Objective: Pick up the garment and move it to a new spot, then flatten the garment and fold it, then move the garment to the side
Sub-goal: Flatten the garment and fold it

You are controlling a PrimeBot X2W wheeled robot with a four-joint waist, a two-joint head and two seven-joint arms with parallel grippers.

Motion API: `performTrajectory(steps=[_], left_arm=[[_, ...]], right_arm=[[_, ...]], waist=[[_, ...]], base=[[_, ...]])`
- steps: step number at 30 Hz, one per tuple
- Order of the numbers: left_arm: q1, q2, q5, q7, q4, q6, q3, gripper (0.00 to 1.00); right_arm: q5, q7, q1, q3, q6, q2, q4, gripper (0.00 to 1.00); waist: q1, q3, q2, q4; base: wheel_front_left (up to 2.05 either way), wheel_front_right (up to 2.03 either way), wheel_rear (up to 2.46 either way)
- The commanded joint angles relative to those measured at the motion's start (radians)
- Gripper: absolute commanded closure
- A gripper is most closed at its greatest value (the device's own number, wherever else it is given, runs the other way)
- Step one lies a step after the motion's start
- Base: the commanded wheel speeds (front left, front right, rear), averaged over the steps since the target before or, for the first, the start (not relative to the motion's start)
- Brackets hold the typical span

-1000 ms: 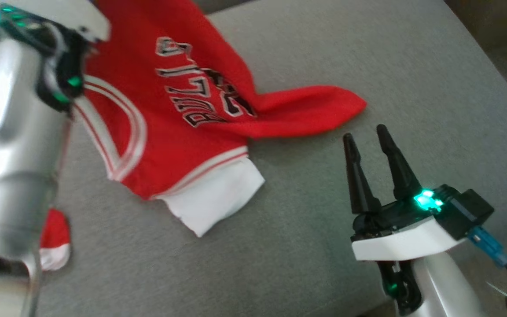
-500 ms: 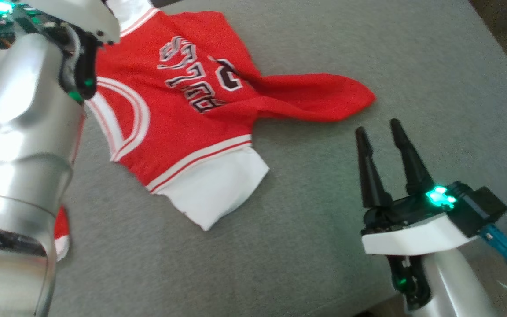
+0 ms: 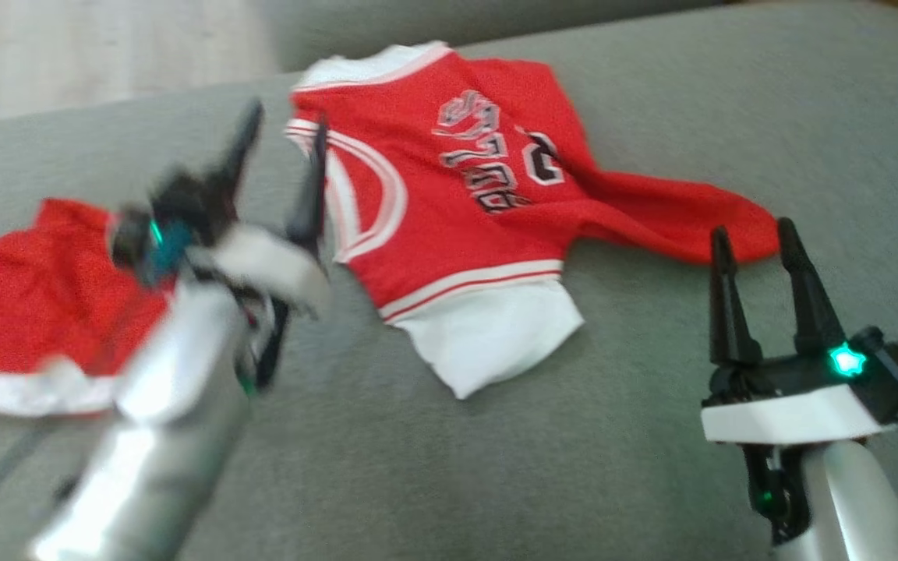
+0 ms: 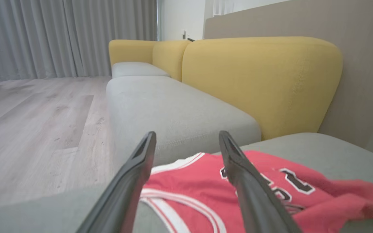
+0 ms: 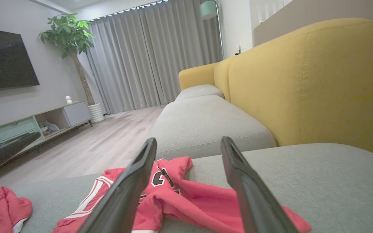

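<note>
Head view: a red cloth (image 3: 20, 288) with a white hem lies crumpled to the left of the left gripper (image 3: 287, 118), whose blurred fingers stand apart and hold nothing. The garment (image 3: 449, 226), a red jersey with white trim, lies spread on the grey sofa cushion (image 3: 652, 436) just to that gripper's right, its armhole edge beside the nearer finger. One red fold stretches further right and ends at the fingertips of the right gripper (image 3: 753, 231), which is likewise spread wide and empty.
</note>
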Motion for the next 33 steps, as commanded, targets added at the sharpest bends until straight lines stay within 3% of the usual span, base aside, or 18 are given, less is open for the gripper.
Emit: performTrajectory(steps=[1,7,13,22,31,33], left_arm=[[-0.001,0.025,0.011,-0.013,-0.052,0.018,0.023,0.00],[0.246,0.027,0.036,-0.019,-0.195,0.098,-0.008,0.00],[0.350,0.027,0.033,-0.019,-0.268,0.133,-0.019,0.00],[0.291,0.022,0.022,0.098,-0.240,0.114,-0.052,0.00],[0.228,-0.026,-0.065,0.277,-0.096,0.101,-0.044,0.00],[0.229,-0.046,-0.104,0.290,-0.081,0.076,-0.031,0.00]], right_arm=[[-0.007,-0.011,0.001,0.012,-0.001,-0.005,-0.026,0.00],[-0.015,-0.011,0.046,-0.026,-0.001,-0.005,-0.012,0.00],[-0.013,-0.011,0.051,-0.020,-0.001,-0.005,-0.004,0.00],[-0.005,-0.011,0.016,0.013,-0.001,-0.005,-0.015,0.00],[0.022,-0.011,-0.014,0.042,-0.001,-0.005,-0.028,0.00],[0.026,-0.011,-0.015,0.042,-0.001,-0.005,-0.031,0.00]], waist=[[0.0001,-0.040,0.0000,0.061],[0.0001,-0.069,0.0000,0.117],[0.0001,-0.065,0.0000,0.121],[0.0001,-0.006,0.0000,0.054],[0.0001,0.063,0.0000,-0.035],[0.0001,0.071,0.0000,-0.044]], base=[[0.00,0.00,0.00],[0.00,0.00,0.00],[0.00,0.00,0.00],[0.00,0.00,0.00],[0.00,0.00,0.00],[0.00,0.00,0.00]])
